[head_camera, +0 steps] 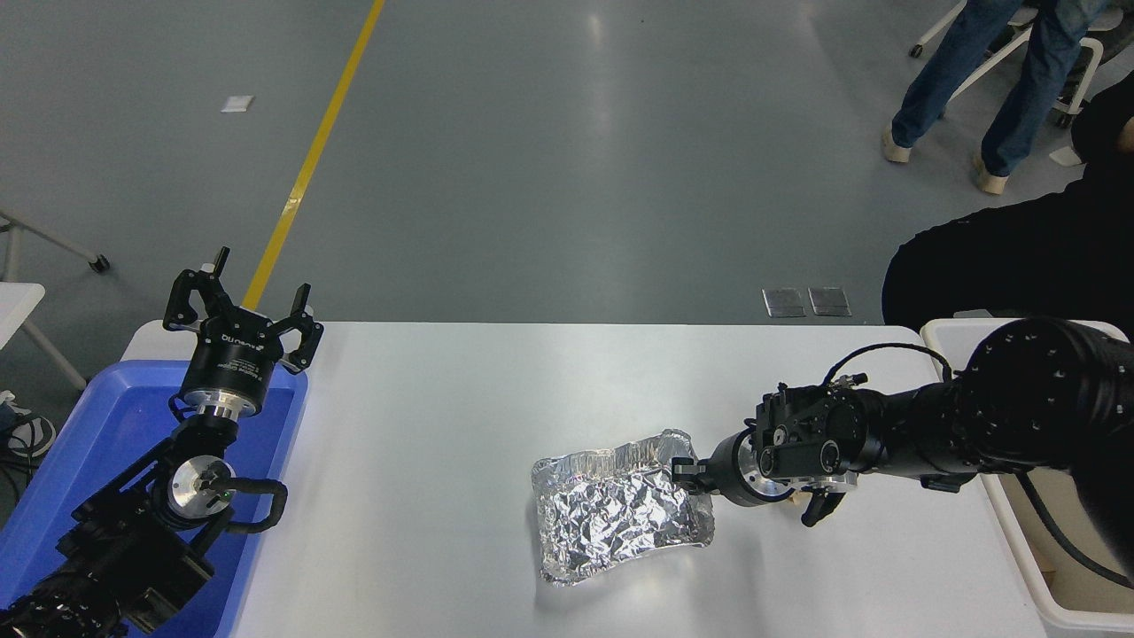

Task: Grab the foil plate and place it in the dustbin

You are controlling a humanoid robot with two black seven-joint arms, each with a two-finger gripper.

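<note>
near the table's middle, your right gripper (687,471) is clamped on the foil plate (620,516) rim; your left gripper (244,312) sits spread wide at the far left corner.

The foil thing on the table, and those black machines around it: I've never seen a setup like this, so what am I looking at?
A camera high on a two-armed robot looks down over a white table. The left hand is parked, open, over a blue tray. The right hand grips the right rim of the crinkled foil plate, apparently pinching it. The dustbin stands at the right edge. A person's legs show beyond.
</note>
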